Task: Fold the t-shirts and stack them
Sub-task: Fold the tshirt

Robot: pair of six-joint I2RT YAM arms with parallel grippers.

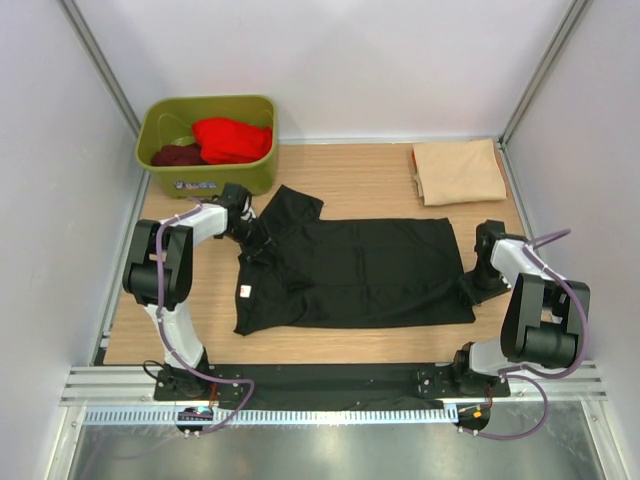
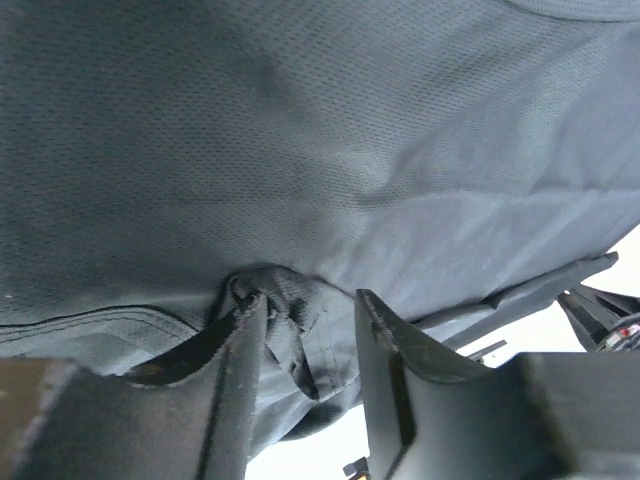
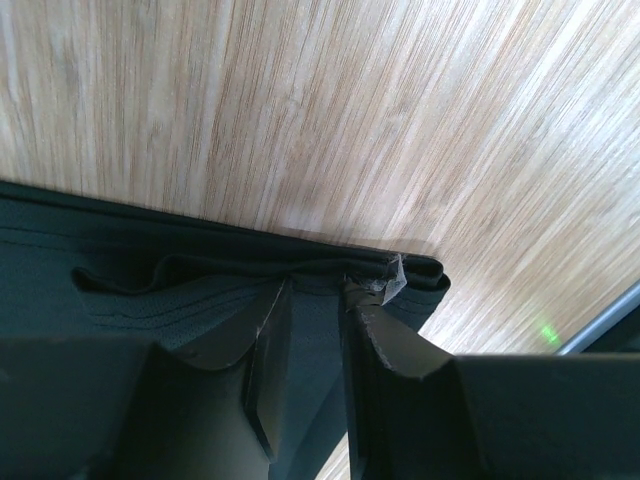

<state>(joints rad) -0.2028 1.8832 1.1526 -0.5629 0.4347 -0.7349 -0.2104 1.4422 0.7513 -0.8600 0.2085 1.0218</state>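
Nearest us from above, arm bases (image 1: 180, 378). Beyond, the black t-shirt (image 1: 360, 270) lies flat mid-bench (image 1: 370, 175), beige t-shirt (image 1: 458, 172) folded far right, red t-shirt (image 1: 232, 140) and maroon t-shirt (image 1: 175, 155) in the tub (image 1: 160, 125) far left; white walls close round.

Left wrist: our left hand (image 2: 308, 296) is part open at bunched black cloth.

Right wrist: our right hand (image 3: 318, 288) opens at the hem corner.

Soft, light and limp, we judge, so hold the edges.

No text legible in any view. On the black shirt (image 1: 360, 270), the small white neck label (image 1: 243, 291) has print too small to read. The pale sticker (image 1: 196, 184) on the tub (image 1: 250, 172) front wall is unreadable.
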